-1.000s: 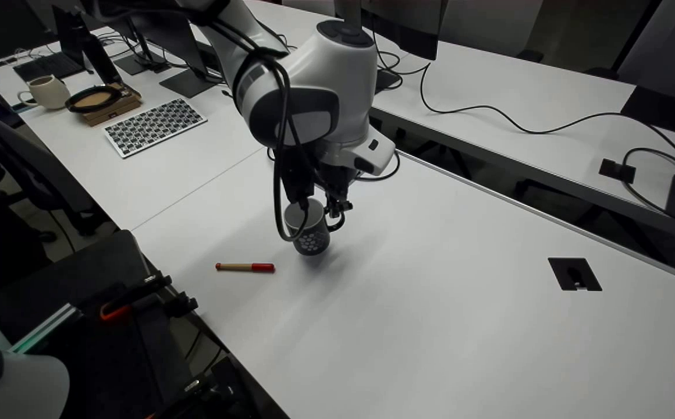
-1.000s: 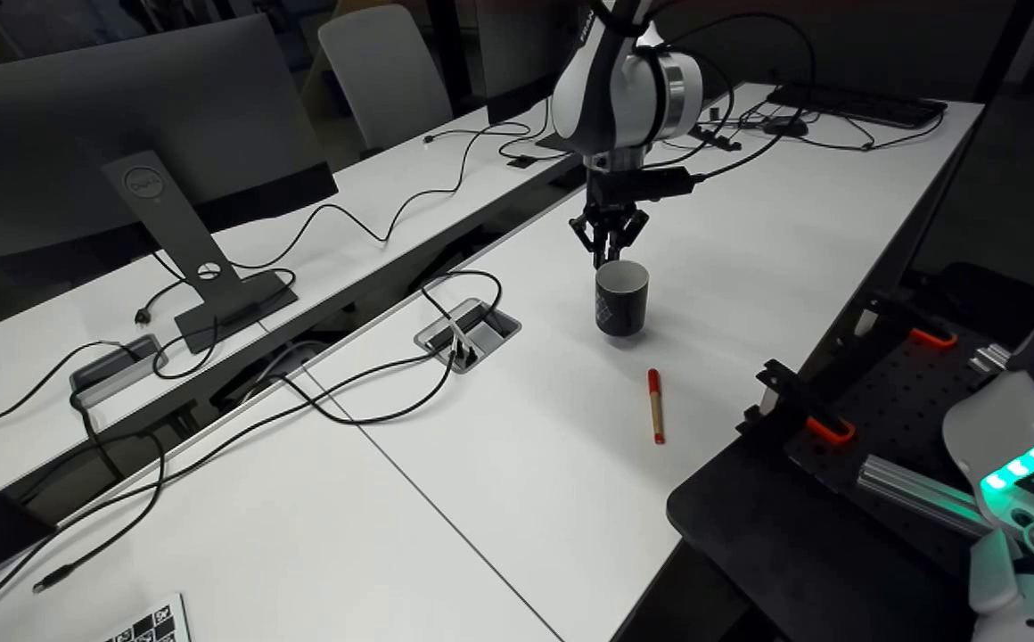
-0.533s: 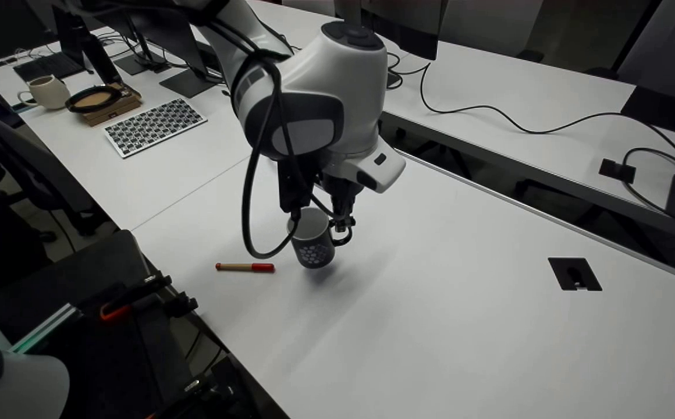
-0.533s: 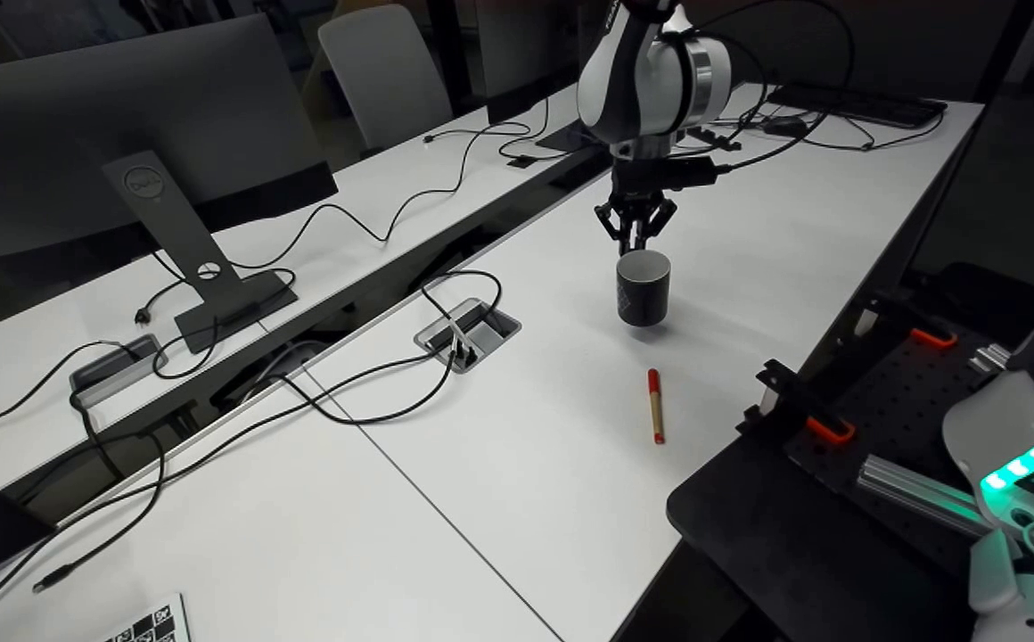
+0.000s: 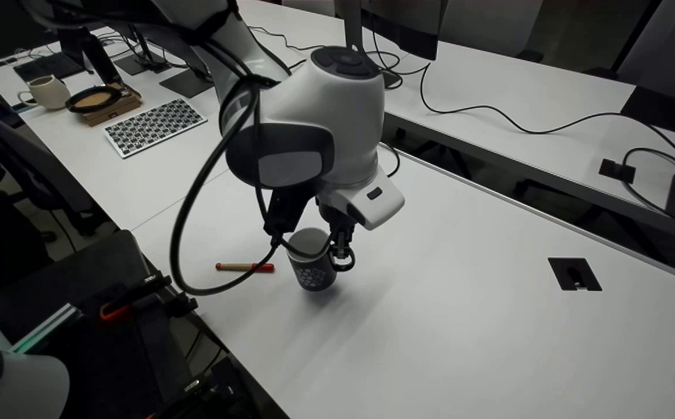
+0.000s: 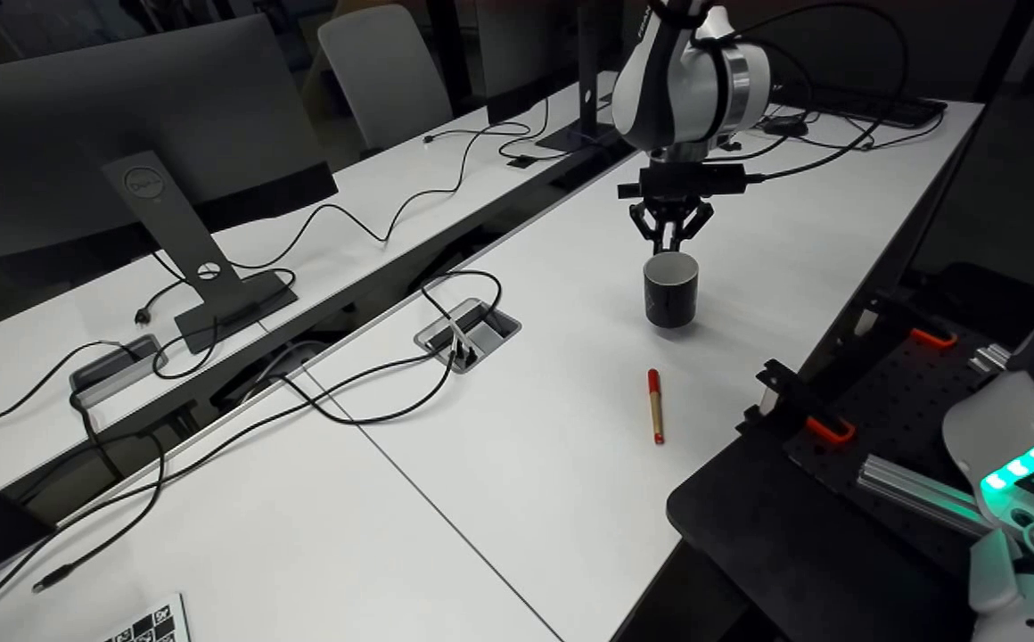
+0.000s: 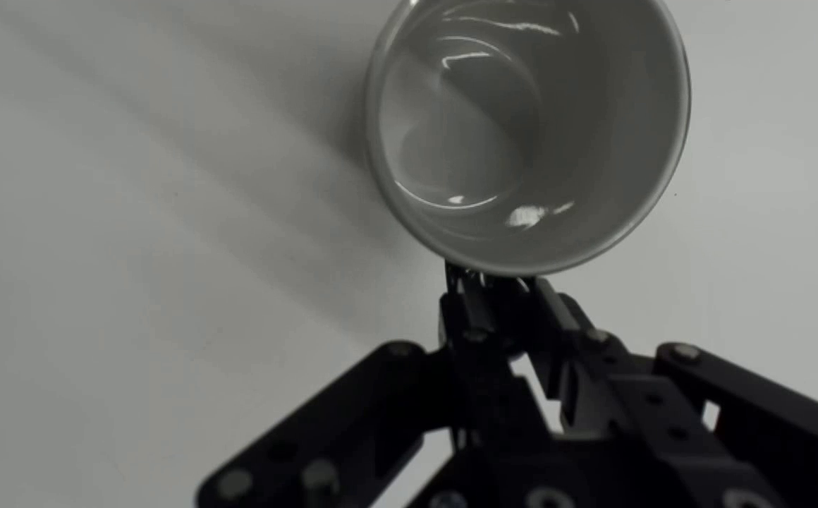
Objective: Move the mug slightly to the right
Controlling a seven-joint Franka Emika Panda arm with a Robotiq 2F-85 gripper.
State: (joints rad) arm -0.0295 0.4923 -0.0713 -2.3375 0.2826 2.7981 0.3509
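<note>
The dark glossy mug [image 5: 314,277] with a grey inside stands upright in both exterior views, also here [image 6: 670,308]. In the wrist view the open mouth of the mug [image 7: 578,141] fills the top middle. My gripper [image 6: 667,248] is beside the mug. In the wrist view my gripper [image 7: 501,296] has its fingers close together at the rim's lower side, with the dark handle between them. The handle [image 5: 346,267] also shows below the gripper [image 5: 341,251] in an exterior view. The mug's base is at or just above the table; I cannot tell which.
A red-capped marker [image 6: 656,412] lies on the white table near the mug. A cable from the arm loops in front of the mug and the marker [image 5: 265,267]. A socket box [image 6: 486,339] with cables, a keyboard [image 5: 154,125] and a pale cup [image 5: 49,93] stand farther off.
Over the last second my gripper and the mug have moved together, toward the bottom of one exterior picture and to the right in the other. The marker has not moved.
</note>
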